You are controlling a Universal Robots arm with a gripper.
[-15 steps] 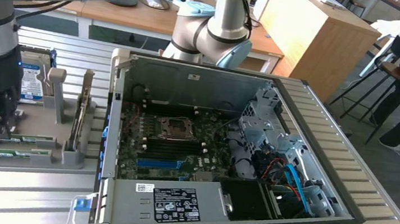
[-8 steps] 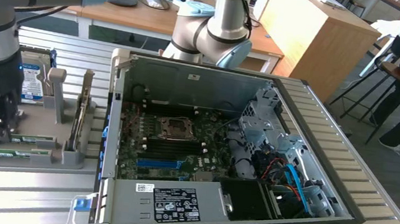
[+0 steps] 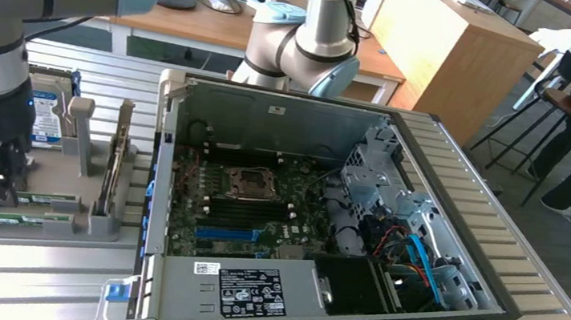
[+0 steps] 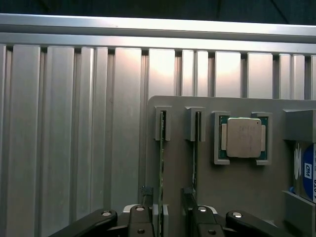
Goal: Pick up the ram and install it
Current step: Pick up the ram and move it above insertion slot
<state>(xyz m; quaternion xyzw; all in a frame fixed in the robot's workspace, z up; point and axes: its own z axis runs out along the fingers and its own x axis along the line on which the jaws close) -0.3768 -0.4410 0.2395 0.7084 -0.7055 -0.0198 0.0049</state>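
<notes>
**Pincer over the ram**

On the counter at the exterior view's left, the pincer straddles the ram, jaws part open, nothing held. Ram's standing on edge in a grey holder; open PC case beside it.

The pincer stands part open astride one ram, with gaps on either side. The second ram crowds one finger. Beyond the holder, bare bench lies free. The case stands open-topped, walled all round.
</notes>
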